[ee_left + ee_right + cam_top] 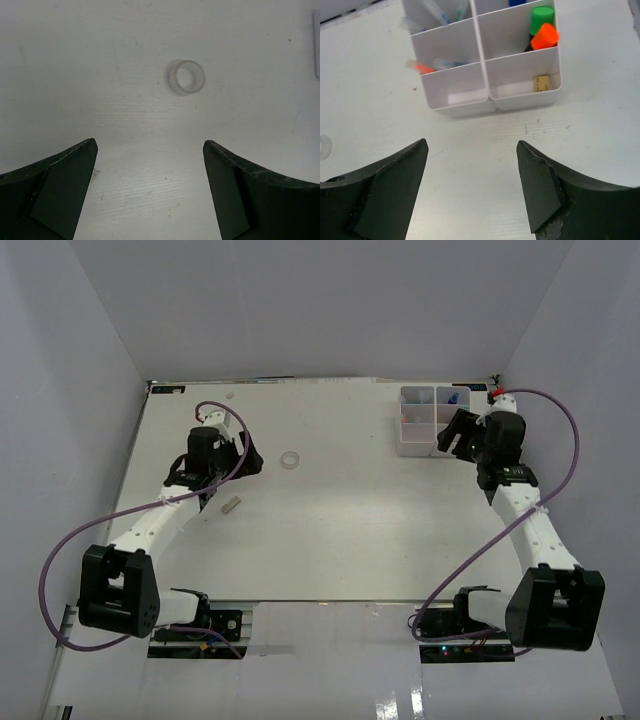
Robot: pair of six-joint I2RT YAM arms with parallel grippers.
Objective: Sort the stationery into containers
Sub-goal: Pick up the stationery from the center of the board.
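Tape ring [187,77] seen lying flat on table [330,540], just ahead of left gripper [149,145]; fingers spread wide, nothing held between. Beige block [232,506] spotted on table beside left arm, apart from ring. Right gripper [471,145] poised over table just short of left box [462,102] and right box [525,100], set side by side; fingers parted, nothing gripped. Green-capped marker [541,19] and orange-capped marker [545,36] stood in right box's middle compartment. Tan block [542,83] lodged in its near compartment. Pens [447,63] laid in left box
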